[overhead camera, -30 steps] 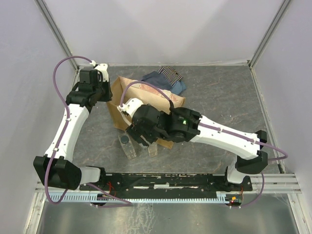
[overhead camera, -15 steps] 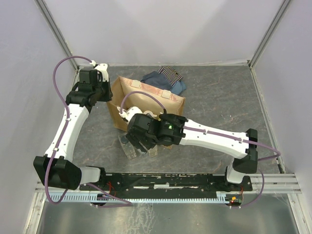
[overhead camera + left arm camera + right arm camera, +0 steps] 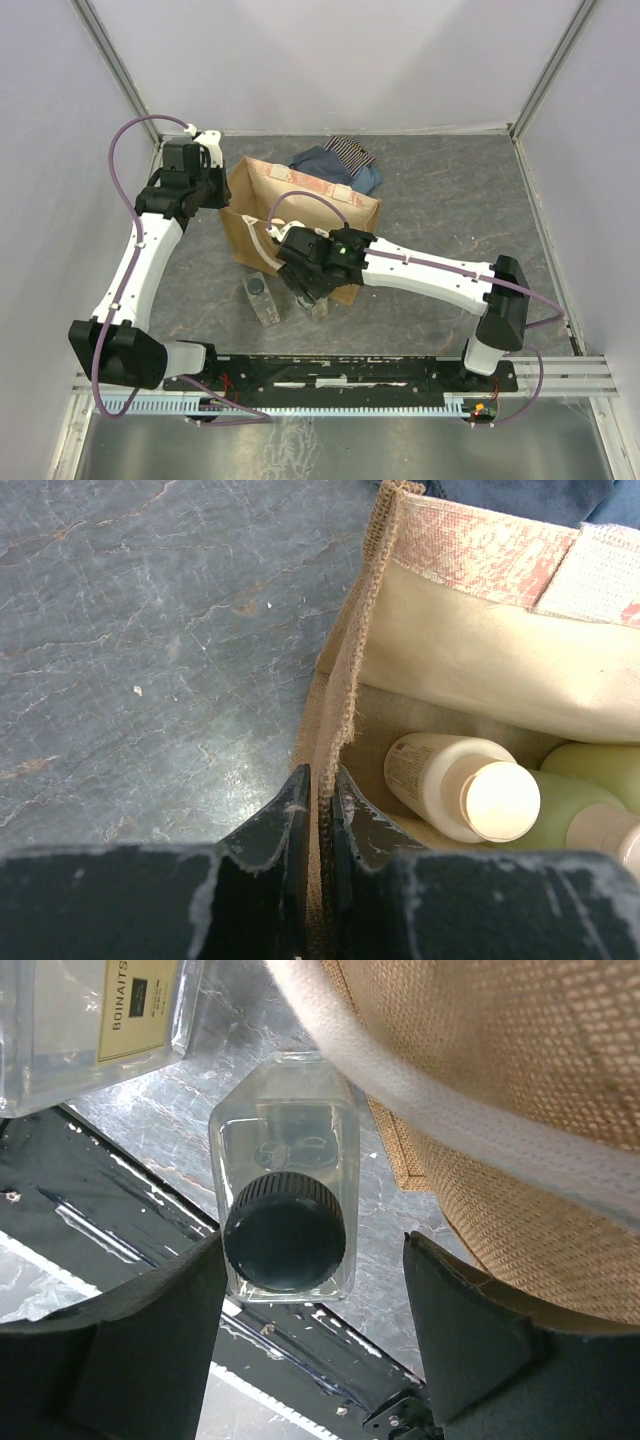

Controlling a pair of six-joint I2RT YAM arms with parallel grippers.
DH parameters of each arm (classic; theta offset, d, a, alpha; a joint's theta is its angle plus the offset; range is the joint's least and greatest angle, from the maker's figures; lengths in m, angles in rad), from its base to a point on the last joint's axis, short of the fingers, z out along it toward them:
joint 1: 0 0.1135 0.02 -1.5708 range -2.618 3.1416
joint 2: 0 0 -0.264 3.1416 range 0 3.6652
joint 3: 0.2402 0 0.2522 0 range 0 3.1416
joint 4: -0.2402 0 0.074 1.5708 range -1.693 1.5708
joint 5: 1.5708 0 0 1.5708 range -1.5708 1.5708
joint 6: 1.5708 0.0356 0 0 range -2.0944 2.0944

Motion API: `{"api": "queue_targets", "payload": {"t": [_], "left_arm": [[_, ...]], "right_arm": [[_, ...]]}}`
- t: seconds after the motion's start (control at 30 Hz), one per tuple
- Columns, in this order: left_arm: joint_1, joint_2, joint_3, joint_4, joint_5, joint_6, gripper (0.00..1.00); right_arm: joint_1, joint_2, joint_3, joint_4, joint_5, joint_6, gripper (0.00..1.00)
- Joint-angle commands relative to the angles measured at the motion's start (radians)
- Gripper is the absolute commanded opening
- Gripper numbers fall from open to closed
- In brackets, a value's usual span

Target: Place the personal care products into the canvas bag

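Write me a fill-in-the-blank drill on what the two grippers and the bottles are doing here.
1. The left gripper is shut on the rim of the tan-brown canvas ____.
2. The right gripper, open, straddles a clear rectangular bottle with a ____ cap.
3. The pale yellow-green bottles lie ____ the bag.

Missing words: bag; dark; inside.

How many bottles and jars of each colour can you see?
Clear bottles with dark caps: 2, on the table
Pale green bottles: 2, in the canvas bag
Cream jar: 1, in the bag
Total: 5
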Motion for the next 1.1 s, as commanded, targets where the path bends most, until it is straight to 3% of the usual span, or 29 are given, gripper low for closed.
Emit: {"api": "queue_targets", "payload": {"t": [0.0,0.43,0.57,0.63,0.77,0.93,1.07], "left_arm": [[0.001,-0.012,0.033,0.029,-0.001,0.02,0.17],[0.002,-0.001,0.039,0.029,-0.002,0.024,0.17],[0.001,-0.001,0.039,0.029,-0.001,0.024,0.17],[0.002,0.0,0.039,0.029,0.001,0.024,0.17],[0.002,0.003,0.04,0.03,0.003,0.024,0.17],[0.002,0.004,0.04,0.03,0.003,0.025,0.17],[0.001,0.004,0.039,0.03,0.003,0.025,0.17]], "right_arm": [[-0.006,-0.006,0.02,0.056,-0.048,-0.012,0.77],[-0.006,0.025,0.0,0.139,-0.102,-0.033,0.68],[-0.004,0.04,0.008,0.125,-0.109,-0.039,0.49],[-0.003,0.047,0.008,0.115,-0.103,-0.05,0.44],[0.001,0.071,0.018,0.088,-0.086,-0.074,0.44],[0.004,0.087,0.012,0.103,-0.08,-0.077,0.56],[0.003,0.109,0.014,0.112,-0.083,-0.082,0.6]]}}
